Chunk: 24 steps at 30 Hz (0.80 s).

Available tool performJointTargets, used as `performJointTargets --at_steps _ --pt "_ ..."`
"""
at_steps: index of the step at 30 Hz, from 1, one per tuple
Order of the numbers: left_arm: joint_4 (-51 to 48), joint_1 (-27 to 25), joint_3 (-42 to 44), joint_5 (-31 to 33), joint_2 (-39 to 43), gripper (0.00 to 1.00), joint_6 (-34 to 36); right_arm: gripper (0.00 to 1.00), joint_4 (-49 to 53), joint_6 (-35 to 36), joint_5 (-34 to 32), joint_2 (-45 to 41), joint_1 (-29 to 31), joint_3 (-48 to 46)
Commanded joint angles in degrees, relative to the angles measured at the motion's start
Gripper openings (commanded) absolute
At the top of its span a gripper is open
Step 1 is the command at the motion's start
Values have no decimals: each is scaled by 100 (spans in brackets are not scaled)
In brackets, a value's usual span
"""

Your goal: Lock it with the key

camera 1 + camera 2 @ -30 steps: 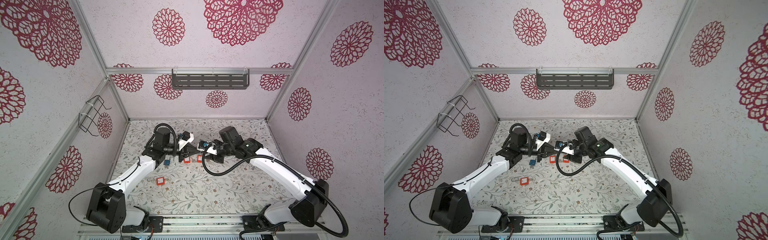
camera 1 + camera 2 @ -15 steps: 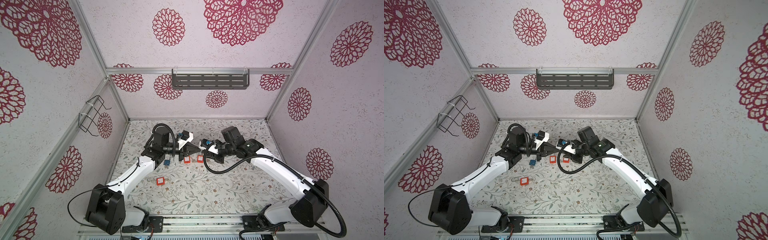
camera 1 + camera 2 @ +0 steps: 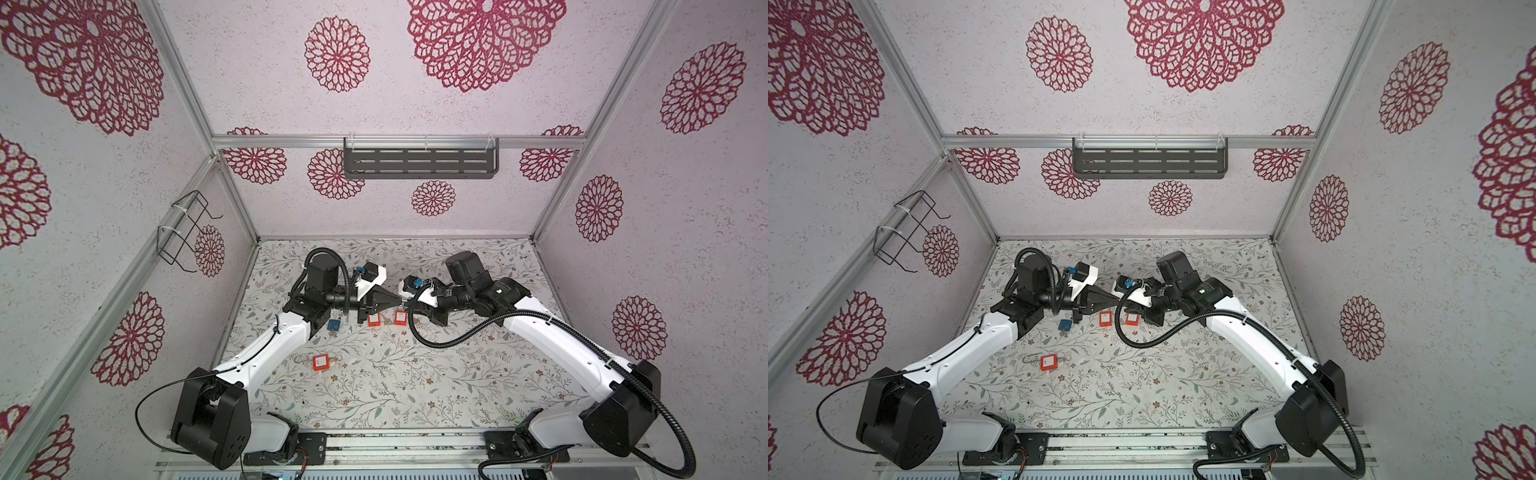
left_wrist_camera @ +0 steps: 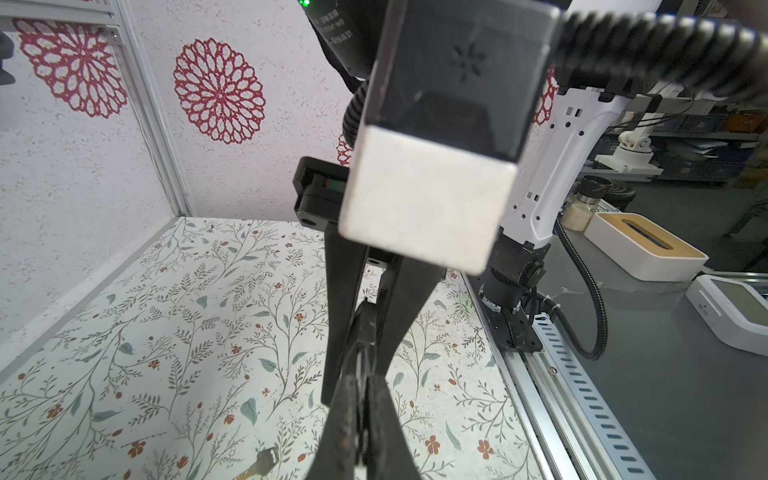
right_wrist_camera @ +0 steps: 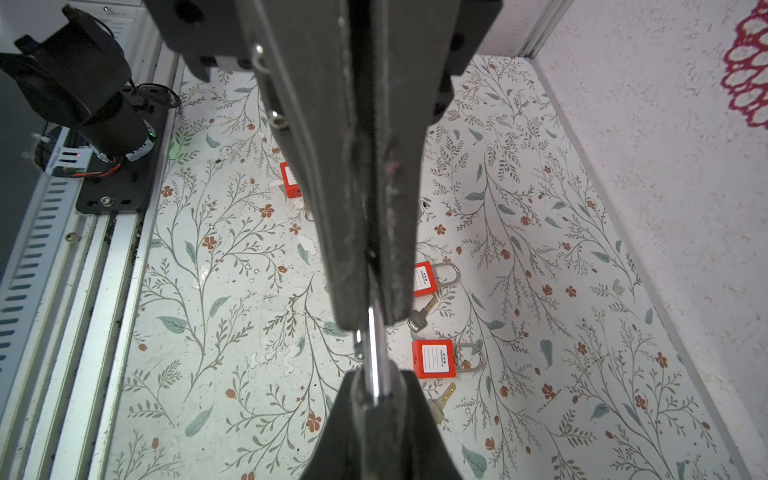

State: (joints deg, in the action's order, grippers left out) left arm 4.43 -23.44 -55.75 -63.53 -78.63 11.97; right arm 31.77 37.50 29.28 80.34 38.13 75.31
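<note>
The two tools meet tip to tip in mid-air above the white counter printed with leafy sprigs (image 3: 436, 374), near its far middle in both top views. The left tool (image 5: 376, 384) is clenched on one end of a short shiny silver metal bar (image 5: 376, 357), and the right tool (image 5: 365, 311) pinches the other end, its dark fingers (image 5: 345, 249) pressed close with the bar coming out between them. The bar bridges the small gap between the two tools. I cannot tell whether it is a key shaft or a padlock shackle, since both its ends are buried in the tools.

Below the tools, two red padlocks with white labels and steel shackles lie flat on the counter side by side: the first red padlock (image 5: 434, 358) and the second red padlock (image 5: 424, 279). A small brass key with a dark head (image 5: 419, 316) lies between them, apart from both. A second brass key (image 5: 442, 397) lies just beside the first red padlock, partly hidden behind the right tool.

A third red padlock (image 3: 321, 362) lies alone nearer the arm bases, well apart from the pair. A blue padlock (image 3: 333, 325) rests on the counter beside the left arm's white link (image 3: 286, 336).
</note>
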Motion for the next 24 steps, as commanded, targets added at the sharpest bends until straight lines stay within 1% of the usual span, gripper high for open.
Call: performJointTargets --at_steps 1,2,3,5,6,9,12,18,21,24 --pt "133 -28 70 160 141 10 60 3 123 16 339 -211 -22 72" --pt "108 -28 74 262 165 25 87 2 135 12 370 -211 -29 72" --pt "37 -25 81 357 217 34 150 1 145 -4 406 -210 -42 63" --pt "-267 -24 66 604 363 47 473 1 163 -55 507 -210 -89 57" --pt "-471 -24 62 756 460 49 689 0 180 -84 570 -196 -119 62" --pt "-1079 -25 22 1167 709 48 1229 0 271 -106 664 -138 -164 110" --pt "-1630 -38 -63 1348 827 45 1559 0 336 -102 701 -66 -174 182" --pt "-1938 -241 -121 1866 843 39 1765 0 452 -111 806 78 -175 349" --pt "-1919 -308 -168 1987 764 38 1722 0 522 -93 834 122 -174 400" --pt "-1903 -320 -220 1838 726 37 1704 0 573 -75 813 140 -175 406"
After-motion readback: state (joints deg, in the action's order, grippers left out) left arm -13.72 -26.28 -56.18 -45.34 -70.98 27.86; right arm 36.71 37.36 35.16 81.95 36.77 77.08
